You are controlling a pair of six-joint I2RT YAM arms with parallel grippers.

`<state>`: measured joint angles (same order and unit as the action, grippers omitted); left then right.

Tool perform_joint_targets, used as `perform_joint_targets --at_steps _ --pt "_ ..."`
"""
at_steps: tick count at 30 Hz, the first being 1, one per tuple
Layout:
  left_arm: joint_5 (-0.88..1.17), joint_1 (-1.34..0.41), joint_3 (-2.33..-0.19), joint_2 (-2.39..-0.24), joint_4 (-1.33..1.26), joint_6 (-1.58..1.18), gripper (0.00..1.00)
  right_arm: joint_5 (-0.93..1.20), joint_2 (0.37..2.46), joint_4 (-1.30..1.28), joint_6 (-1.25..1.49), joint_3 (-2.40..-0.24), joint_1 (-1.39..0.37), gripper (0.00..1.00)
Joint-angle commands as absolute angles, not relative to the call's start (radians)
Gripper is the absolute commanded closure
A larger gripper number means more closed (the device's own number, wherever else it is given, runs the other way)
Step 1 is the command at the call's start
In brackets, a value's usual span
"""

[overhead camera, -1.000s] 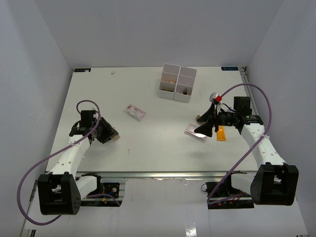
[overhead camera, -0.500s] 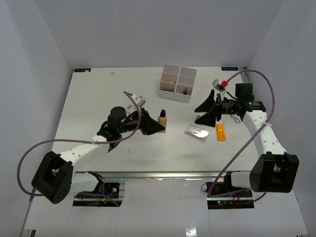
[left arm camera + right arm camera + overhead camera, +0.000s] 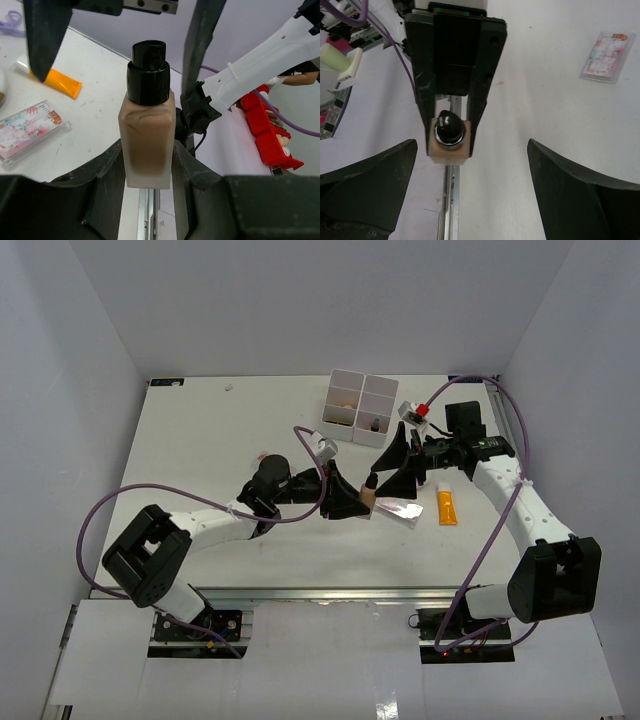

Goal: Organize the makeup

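Big move from the left arm: a second ago it sat tucked back at the left side of the table point(image 3: 200, 440), and now it's stretched right across to the middle. The left claw point(image 3: 147, 162) is clamped on the lower body of the tan bottle point(image 3: 147, 135), dark cap pointing away toward the other arm.

The right arm has answered. It has barely moved from its spot near the pink packet point(image 3: 398, 508) and orange tube point(image 3: 447, 508), and the right claw point(image 3: 392, 468) has spread its fingers wide, nothing between them. Its own camera looks straight at the cap, with the bottle lined up in the gap but not yet inside it.

So the bottle is in the air at mid-table, just near of the white box point(image 3: 360, 410). This looks like a handover setting up, the right side then being better placed to drop it in a compartment. The packet and tube lie unsorted on the table.
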<state>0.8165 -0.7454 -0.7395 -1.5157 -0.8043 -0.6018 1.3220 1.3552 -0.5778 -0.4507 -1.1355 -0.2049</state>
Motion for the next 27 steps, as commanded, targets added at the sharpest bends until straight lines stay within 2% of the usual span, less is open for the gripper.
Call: perform_joint_targets --at_steps 1,10,17,23,27 --pt "0.827 -0.775 -0.803 -1.516 -0.882 -0.587 0.89 1.253 1.336 -0.498 -0.407 -1.143 -0.22 0.03" --pt "0.816 -0.788 -0.851 -1.553 -0.835 -0.56 0.89 1.246 1.321 -0.489 -0.397 -1.126 -0.267 0.0" --pt "0.813 -0.788 -0.896 -1.566 -0.807 -0.545 0.88 1.244 1.33 -0.492 -0.387 -1.123 -0.273 0.25" --pt "0.808 -0.788 -0.872 -1.548 -0.776 -0.516 0.88 1.23 1.322 -0.494 -0.38 -1.14 -0.272 0.25" --pt "0.793 -0.788 -0.856 -1.524 -0.761 -0.495 0.87 1.228 1.322 -0.494 -0.382 -1.133 -0.272 0.21"
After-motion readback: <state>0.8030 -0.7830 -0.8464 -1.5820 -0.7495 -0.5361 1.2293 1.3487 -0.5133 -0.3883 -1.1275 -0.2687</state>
